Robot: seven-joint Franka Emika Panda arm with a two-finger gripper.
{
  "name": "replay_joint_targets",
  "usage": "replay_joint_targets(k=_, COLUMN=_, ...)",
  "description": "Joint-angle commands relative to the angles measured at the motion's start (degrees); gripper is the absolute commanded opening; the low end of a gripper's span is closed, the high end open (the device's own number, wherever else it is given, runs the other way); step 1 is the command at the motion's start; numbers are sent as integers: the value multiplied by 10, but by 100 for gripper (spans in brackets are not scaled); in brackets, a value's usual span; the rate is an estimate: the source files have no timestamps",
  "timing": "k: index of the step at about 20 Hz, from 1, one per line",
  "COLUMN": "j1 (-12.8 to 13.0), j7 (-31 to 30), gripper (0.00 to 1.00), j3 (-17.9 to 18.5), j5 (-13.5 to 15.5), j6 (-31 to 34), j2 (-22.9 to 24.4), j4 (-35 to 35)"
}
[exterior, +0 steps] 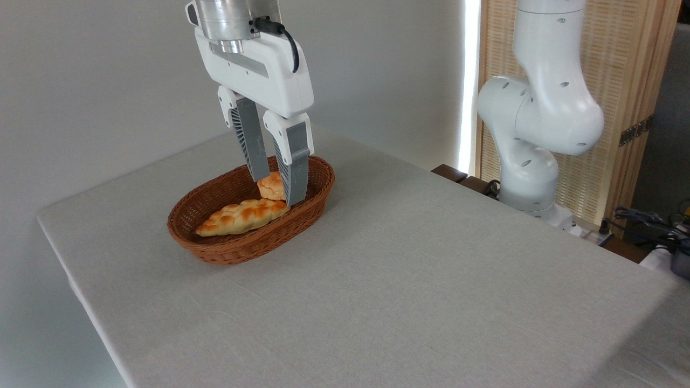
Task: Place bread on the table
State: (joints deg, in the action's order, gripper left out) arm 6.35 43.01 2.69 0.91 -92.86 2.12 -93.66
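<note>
1. End effector [277, 189]: well above the desk, pointing down, its two grey-padded fingers [295, 167] spread apart.
2. Jaw state: the fingers are at the bun's sides, but whether they press on it or merely flank it cannot be told from this angle.
3. Bread: a small round golden bun at the rear of the basket, partly hidden by the right finger. Whether it rests on the basket floor or is lifted clear cannot be told.
4. Second item: a long braided loaf [242, 215] lies lengthwise in the basket, in front of the bun, its near end just beside it.
5. Basket: brown, oval, standing on the desk [431, 280] toward its far left part.
6. Desk: covered in light grey-beige cloth.
7. Arm: the white arm base [531, 161] stands at the right, beyond the desk edge, with cables [647, 218] beside it.
</note>
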Motion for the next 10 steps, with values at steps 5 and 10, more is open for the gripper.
replay_joint_targets(k=5, j1=2, j7=3, gripper=100, j3=5, j5=-6, j6=21, j2=-5, j4=17)
replay_joint_targets(k=10, j1=2, j7=3, gripper=100, j3=15, j5=-2, j6=22, j2=-4, j4=17)
